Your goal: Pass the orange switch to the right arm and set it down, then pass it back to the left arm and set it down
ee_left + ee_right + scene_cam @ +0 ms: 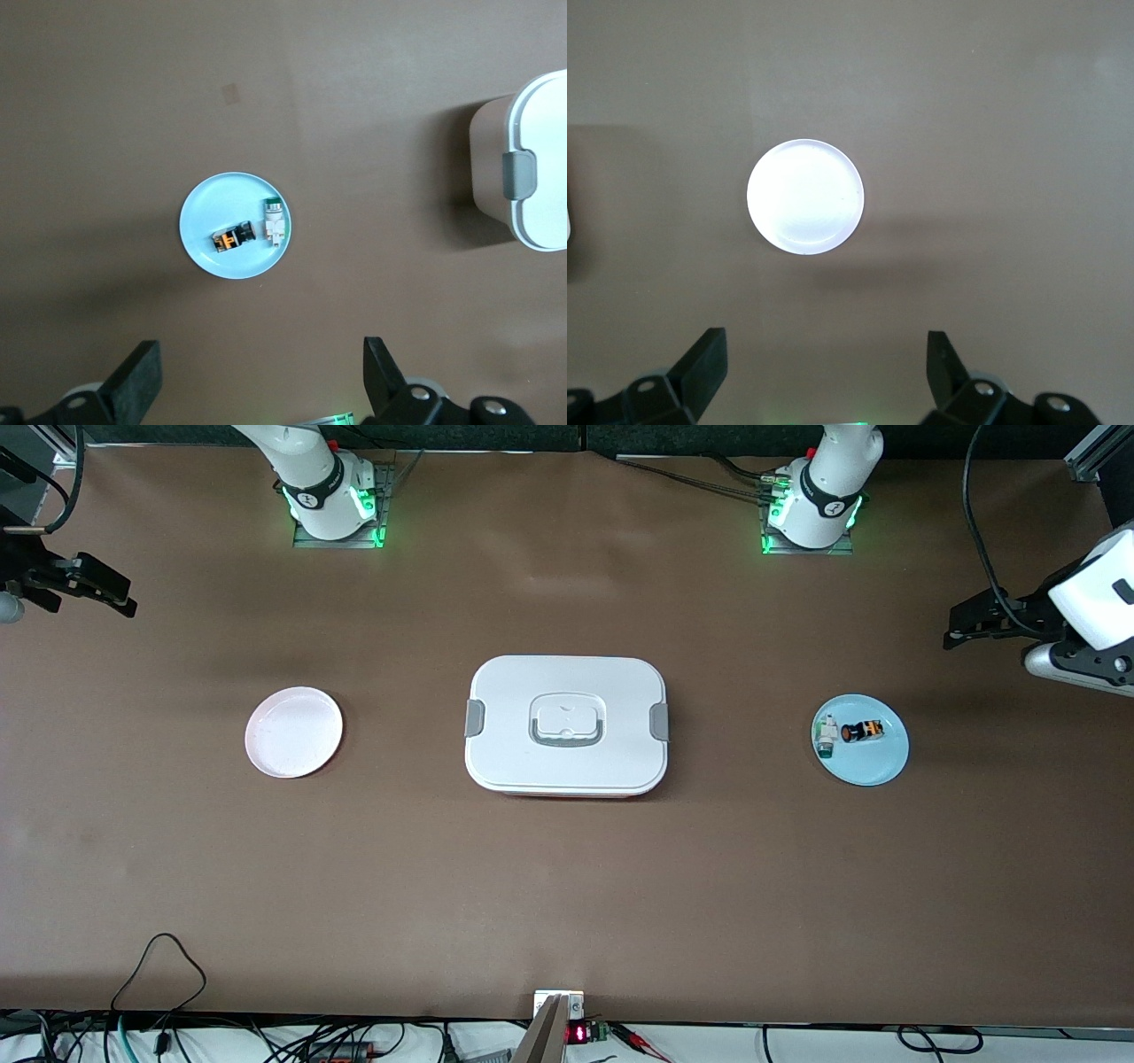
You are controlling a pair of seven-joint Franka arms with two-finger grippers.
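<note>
Front view, box [567, 726] between pink plate [293, 732], blue plate [877, 766]

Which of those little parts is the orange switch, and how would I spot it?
Start at the big white lidded box mid-table, then look toward the left arm's end to the round light-blue plate. Two small parts lie on it side by side. The orange switch is the black cylinder with orange markings; its neighbour, the white-and-green switch, is pale.
</note>
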